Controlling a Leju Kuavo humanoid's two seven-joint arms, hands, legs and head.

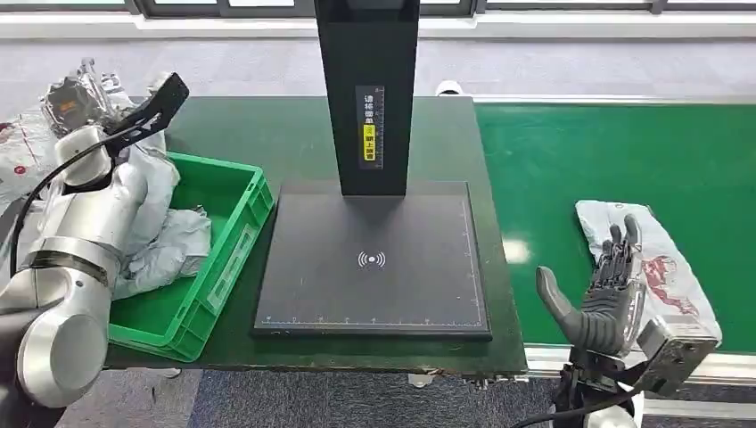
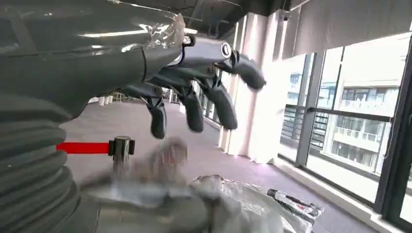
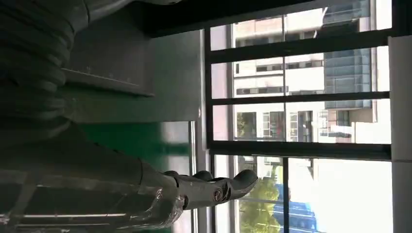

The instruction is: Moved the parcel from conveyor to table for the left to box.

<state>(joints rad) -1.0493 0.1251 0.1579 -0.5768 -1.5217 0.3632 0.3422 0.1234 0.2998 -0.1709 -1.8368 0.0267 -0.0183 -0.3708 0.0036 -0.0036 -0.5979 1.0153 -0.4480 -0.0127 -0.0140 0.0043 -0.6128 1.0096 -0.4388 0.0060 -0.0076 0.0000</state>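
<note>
A grey-white parcel [image 1: 664, 267] with red print lies on the green conveyor [image 1: 615, 152] at the right. My right hand [image 1: 603, 290] hovers at the parcel's near left side, fingers apart, thumb out to the left, holding nothing; the right wrist view shows its fingers [image 3: 214, 187] stretched out. My left hand [image 1: 76, 96] is raised at the far left above the green box [image 1: 234, 192]. In the left wrist view its fingers [image 2: 194, 97] are spread and hold nothing, with crumpled parcels [image 2: 238, 204] below.
A black scanner plate [image 1: 374, 263] with a tall black post [image 1: 367, 89] fills the middle of the dark green table [image 1: 294, 134]. Several grey parcels [image 1: 169, 241] lie in the green box. More bags [image 1: 18, 147] lie at the table's left end.
</note>
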